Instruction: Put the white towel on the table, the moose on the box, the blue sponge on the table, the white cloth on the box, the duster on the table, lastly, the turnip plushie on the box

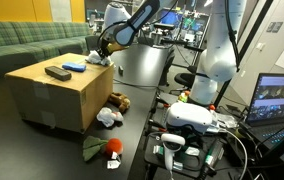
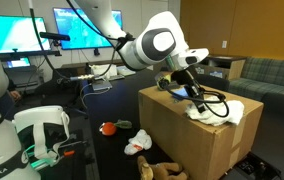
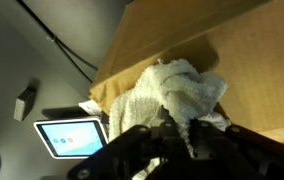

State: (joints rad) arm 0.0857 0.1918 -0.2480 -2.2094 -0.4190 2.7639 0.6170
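The white towel lies bunched at the corner of the box, also seen in both exterior views. My gripper is down on it, its fingers shut on a fold of the fabric. The black duster and the blue sponge rest on the box top. On the black table below lie the moose, the white cloth and the turnip plushie. These also appear as moose, white cloth and turnip plushie.
A green sofa stands behind the box. A white robot base, cables and a headset-like device crowd one side of the table. A laptop and monitors stand around.
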